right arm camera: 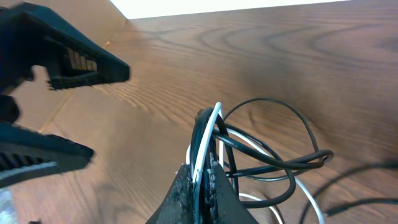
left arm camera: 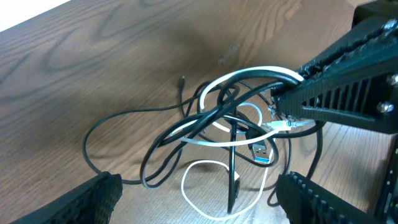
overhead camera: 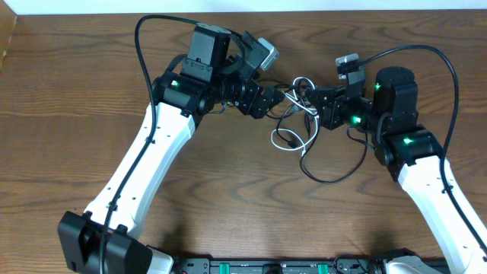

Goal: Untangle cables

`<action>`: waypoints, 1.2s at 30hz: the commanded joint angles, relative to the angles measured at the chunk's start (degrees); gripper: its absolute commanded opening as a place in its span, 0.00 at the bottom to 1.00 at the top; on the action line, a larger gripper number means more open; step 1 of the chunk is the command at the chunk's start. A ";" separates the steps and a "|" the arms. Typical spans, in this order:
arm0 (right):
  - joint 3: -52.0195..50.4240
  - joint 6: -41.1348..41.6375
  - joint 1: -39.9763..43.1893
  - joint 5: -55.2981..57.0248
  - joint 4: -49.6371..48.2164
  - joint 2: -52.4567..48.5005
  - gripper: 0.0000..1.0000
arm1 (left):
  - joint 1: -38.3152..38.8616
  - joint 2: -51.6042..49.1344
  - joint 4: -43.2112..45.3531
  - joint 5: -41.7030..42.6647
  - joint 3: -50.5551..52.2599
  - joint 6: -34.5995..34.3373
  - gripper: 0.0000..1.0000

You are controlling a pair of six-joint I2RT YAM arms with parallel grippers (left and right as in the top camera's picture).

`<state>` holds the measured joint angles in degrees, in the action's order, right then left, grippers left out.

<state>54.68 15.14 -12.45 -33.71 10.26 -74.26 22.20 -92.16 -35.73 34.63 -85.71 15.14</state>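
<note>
Tangled cables (left arm camera: 261, 70), one white, one black, lie centre-table toward far edge. Your R gripper (right arm camera: 204, 171) pinches both loops; L gripper (overhead camera: 278, 97) gapes wide, empty. Light, floppy: grab nr a plug (left arm camera: 262, 151).

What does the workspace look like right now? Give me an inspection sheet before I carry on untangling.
Surface: brown wood-grain table.
Job's things: white cable and black cable tangled together mid-table; a blue-tongued plug lies within the pile.
Clutter: nothing seen.
Grippers: right gripper shut on the white cable, a black strand pinched beside it, loops rising to its fingers; left gripper open, holding nothing, facing the tangle.
Cables: thick black arm cords arch over both arms.
Surroundings: pale strip beyond the far table edge; rig base at the near edge.
</note>
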 commanded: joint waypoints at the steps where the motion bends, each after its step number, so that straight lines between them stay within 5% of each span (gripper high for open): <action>1: 1.55 1.16 0.13 -2.75 -0.81 2.12 0.01 | 0.00 -0.37 -0.22 1.38 0.09 2.25 0.84; 36: 1.57 1.40 0.02 -6.03 2.99 10.14 0.01 | 0.02 -5.84 3.48 -1.86 0.09 -0.20 0.84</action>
<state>54.68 15.94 -12.45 -38.20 13.13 -65.08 22.22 -98.06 -32.75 34.00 -85.71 16.03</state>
